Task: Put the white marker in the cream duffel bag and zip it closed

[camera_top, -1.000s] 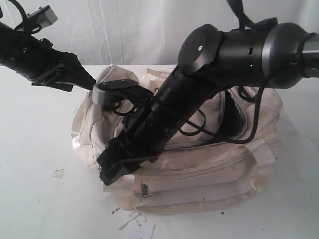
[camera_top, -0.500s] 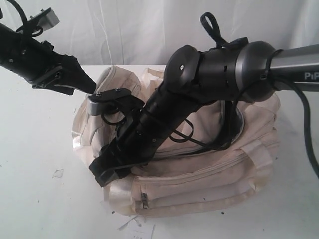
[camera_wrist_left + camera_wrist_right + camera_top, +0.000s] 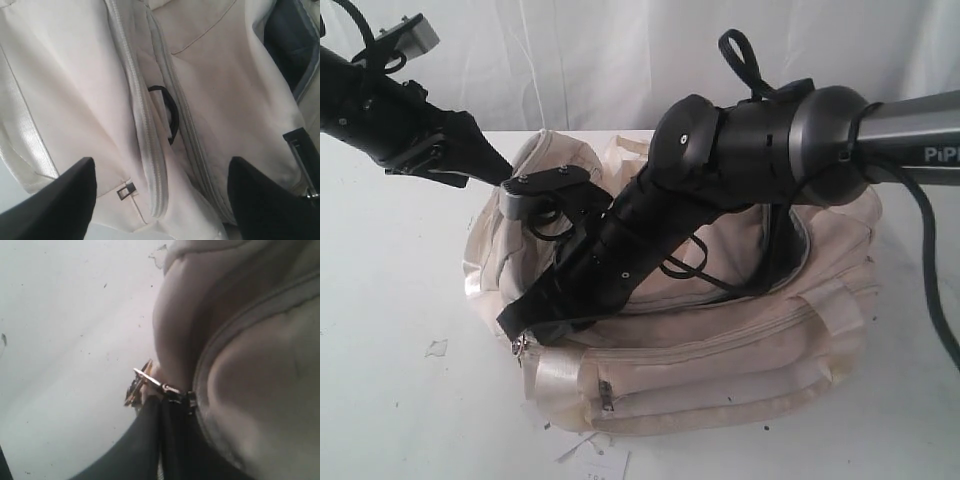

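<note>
The cream duffel bag lies on the white table, its top open toward the right end and showing dark lining. My right gripper reaches across to the bag's front left corner. In the right wrist view the gripper is shut on the metal zipper pull at the end of the grey zipper. My left gripper hovers at the bag's far left end. It stands open over the zipper track and a black ring, holding nothing. The white marker is out of view.
White paper hang tags lie on the table in front of the bag. A small scrap lies to its left. The right arm's black cables hang over the bag's opening. A white backdrop stands behind.
My right gripper has gone from open to shut, pinching the zipper pull at the bag's front left corner. The right arm dropped lower and further left. The left arm held still.
</note>
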